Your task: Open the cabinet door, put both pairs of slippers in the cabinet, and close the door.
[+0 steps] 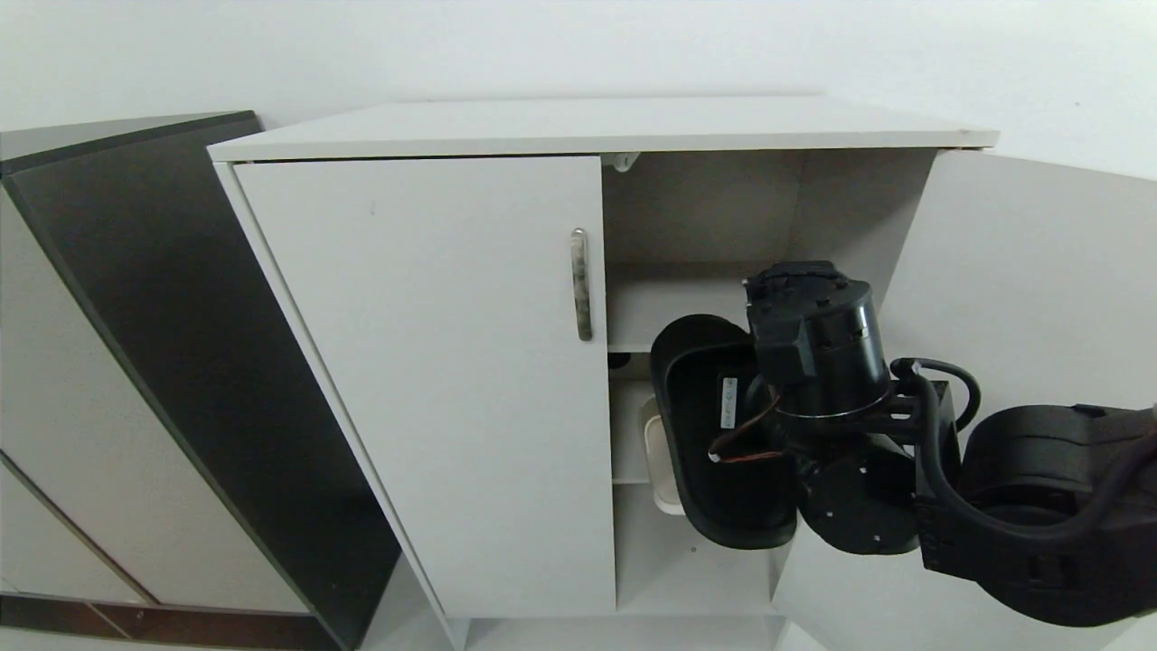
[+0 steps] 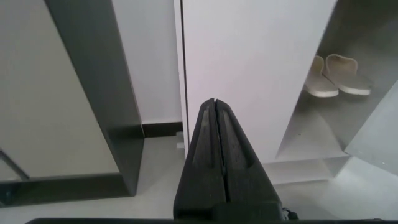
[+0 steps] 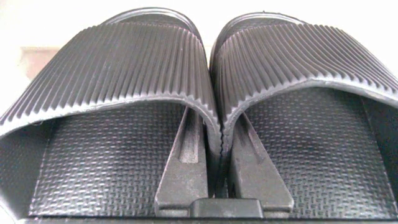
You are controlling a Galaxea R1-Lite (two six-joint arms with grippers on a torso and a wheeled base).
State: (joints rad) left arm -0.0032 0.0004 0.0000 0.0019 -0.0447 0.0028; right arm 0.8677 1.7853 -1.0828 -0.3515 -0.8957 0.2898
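The white cabinet [image 1: 587, 127] has its right door [image 1: 1021, 271] swung open and its left door [image 1: 425, 380] closed. A pair of black ribbed slippers [image 1: 714, 434] [image 3: 143, 68] hangs in front of the open right compartment. My right gripper [image 3: 214, 134] is shut on them, one finger inside each slipper, pinching their inner strap walls together. A pair of white slippers [image 1: 664, 452] [image 2: 339, 76] lies on a shelf inside, partly hidden behind the black pair. My left gripper [image 2: 215, 102] is shut and empty, low in front of the closed left door.
The closed door carries a metal handle [image 1: 581, 283] at its right edge. Another cabinet with a dark grey side stands against the wall left of the cabinet. An upper shelf [image 1: 669, 316] and the bottom compartment [image 1: 687, 570] lie inside the opening.
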